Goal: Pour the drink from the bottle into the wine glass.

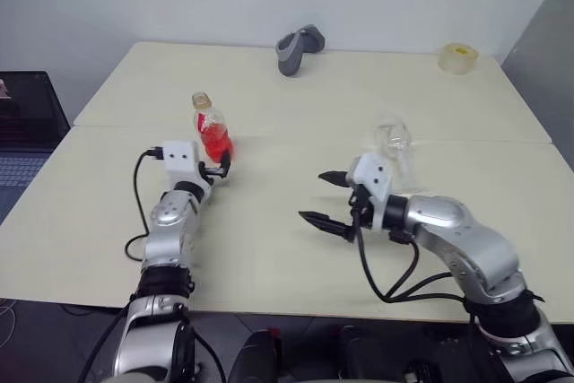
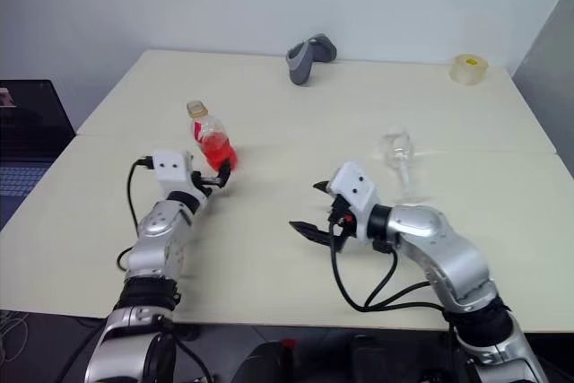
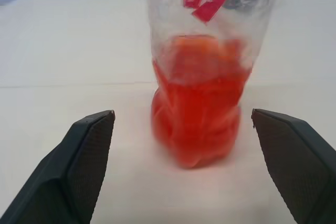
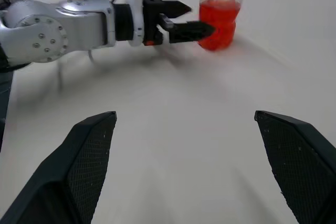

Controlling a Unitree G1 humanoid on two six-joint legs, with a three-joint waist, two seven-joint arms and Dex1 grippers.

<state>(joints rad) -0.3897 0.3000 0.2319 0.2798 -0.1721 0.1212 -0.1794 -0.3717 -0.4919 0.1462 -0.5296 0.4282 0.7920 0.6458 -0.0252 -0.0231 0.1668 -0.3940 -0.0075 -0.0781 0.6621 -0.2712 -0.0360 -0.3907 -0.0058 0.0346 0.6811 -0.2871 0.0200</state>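
Two pale cream tabletops point(image 1: 296, 248) butt together, seam running across the head view. On the far one: a grey curved handheld device point(image 1: 298, 48) and a yellowish roll of clear tape point(image 1: 458, 56) near the back right corner.

Head views: small clear plastic bottle point(image 1: 210, 129) w/ yellowish cap stands upright left of centre, right by the seam; bright red translucent drink point(image 1: 216, 144) fills its lower part. Left gripper point(image 1: 221, 168) sits just in front of the bottle's base, black fingers spread, not clamping it. Clear stemmed wine glass point(image 2: 397, 161) lies on its side on the right, well apart from the bottle; no red seen in the bowl. Right gripper point(image 2: 309, 209) hangs over bare table between bottle and glass, nearer the glass, pointing toward the robot's left, fingers wide apart and empty. A dark laptop point(image 1: 27, 132) sits off the table's left edge.

Left wrist view: bottle dead ahead, between the two black fingers point(image 3: 79, 166) but clear of both – gap each side. Red label strip visible up near the neck. Drink level approx halfway up the visible body.

Right wrist view: own fingers point(image 4: 86, 161) splayed over bare tabletop, nothing between them. Beyond: the left gripper, released, tips beside the bottle's base.
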